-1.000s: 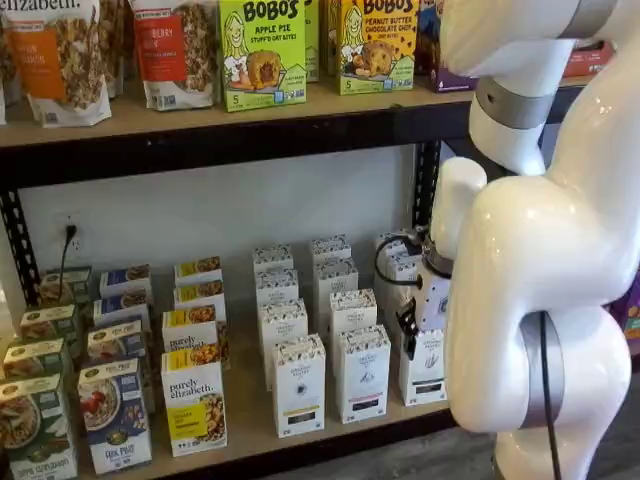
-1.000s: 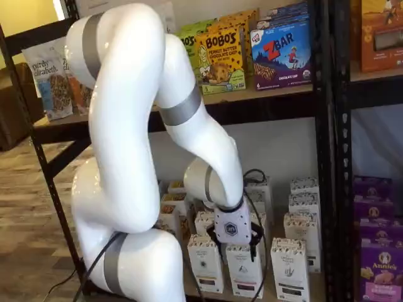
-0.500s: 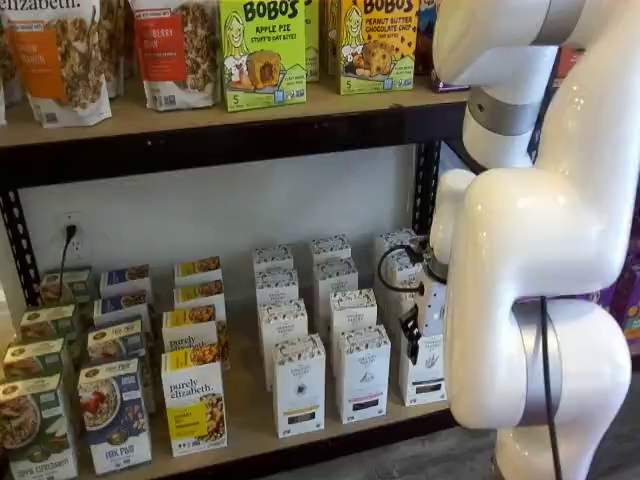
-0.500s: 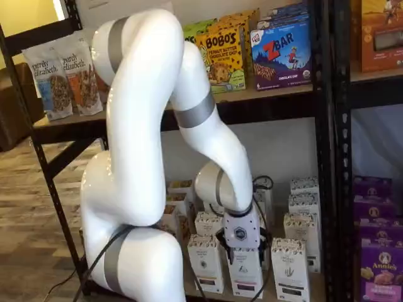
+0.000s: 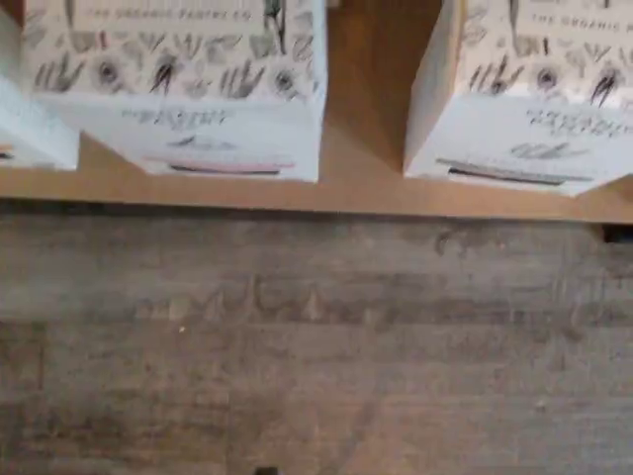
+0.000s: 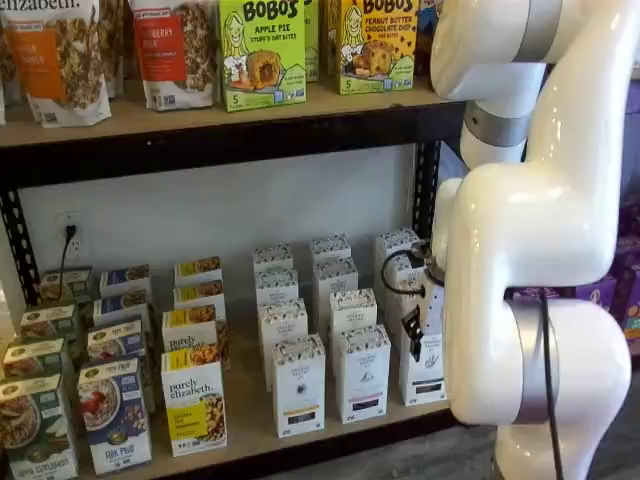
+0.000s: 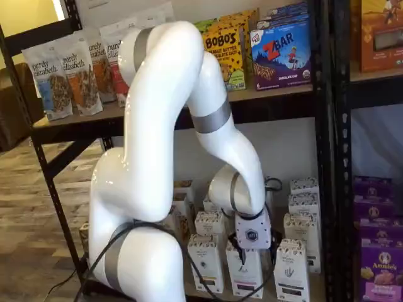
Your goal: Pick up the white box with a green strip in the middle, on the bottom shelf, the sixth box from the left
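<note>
stage: approach, nothing grasped | tall narrow white carton with faint greenish band (image 7: pixel 289 272) standing on tan wooden shelf board (image 6: pixel 250 420) | white-bodied black-fingered gripper (image 7: pixel 252 248) at carton's 9 o'clock, finger spacing unclear | left: align, clamp, lift

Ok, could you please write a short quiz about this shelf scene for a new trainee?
1. True or false: the gripper is up among the Bobo's boxes.
2. The gripper is closest to: A) granola bags B) white cartons on the bottom shelf C) Annie's boxes.
3. Fill in: the purely elizabeth cartons are white and ____.
Key: 1 false; 2 B; 3 yellow.
</note>
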